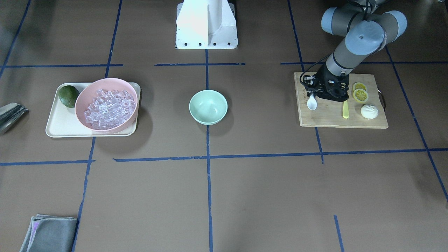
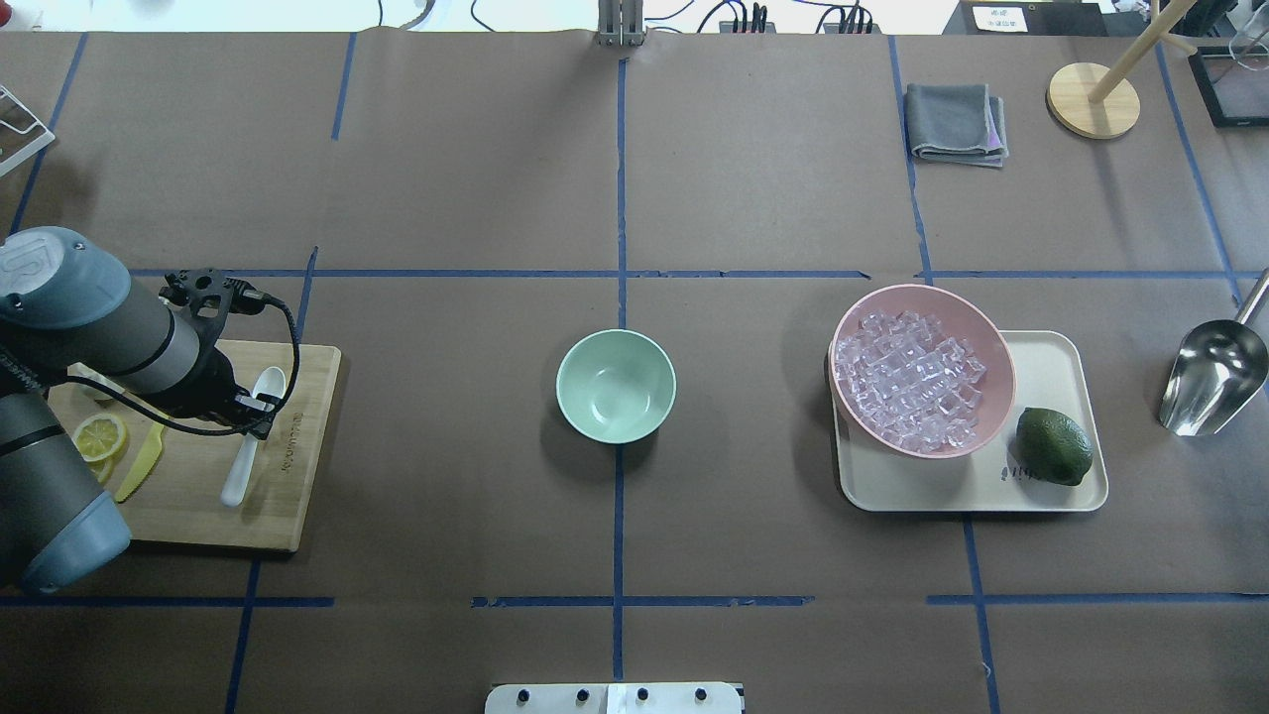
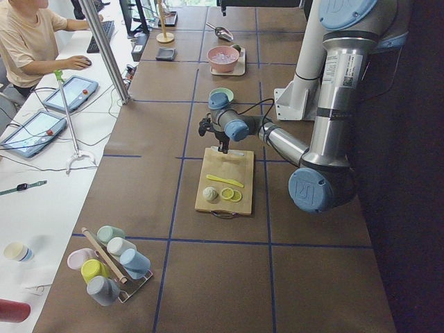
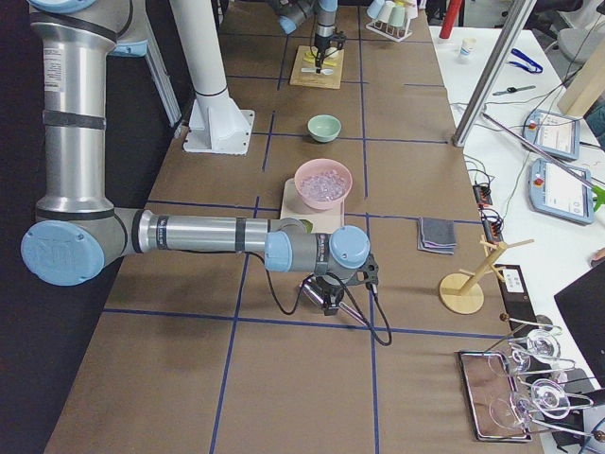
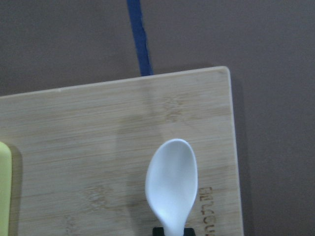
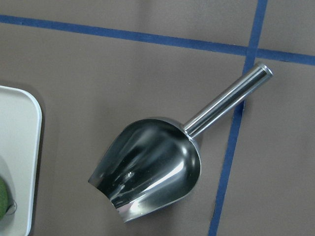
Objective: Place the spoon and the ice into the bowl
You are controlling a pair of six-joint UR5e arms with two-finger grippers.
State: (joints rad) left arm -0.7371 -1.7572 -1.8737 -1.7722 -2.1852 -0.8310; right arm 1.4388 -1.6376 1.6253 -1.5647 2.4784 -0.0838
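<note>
Nothing is in the green bowl point(image 2: 615, 387) yet. The spoon point(image 2: 248, 446) hangs above the wooden board point(image 2: 288, 496), with my left claw point(image 1: 311, 93) over its neck. It pinches the spoon. The ice point(image 2: 907, 382) is all in the pink bowl point(image 2: 991, 342). Only my right wrist view shows the metal scoop point(image 6: 147, 167) up close. My right claw point(image 4: 326, 295) hangs above it — spread.
</note>
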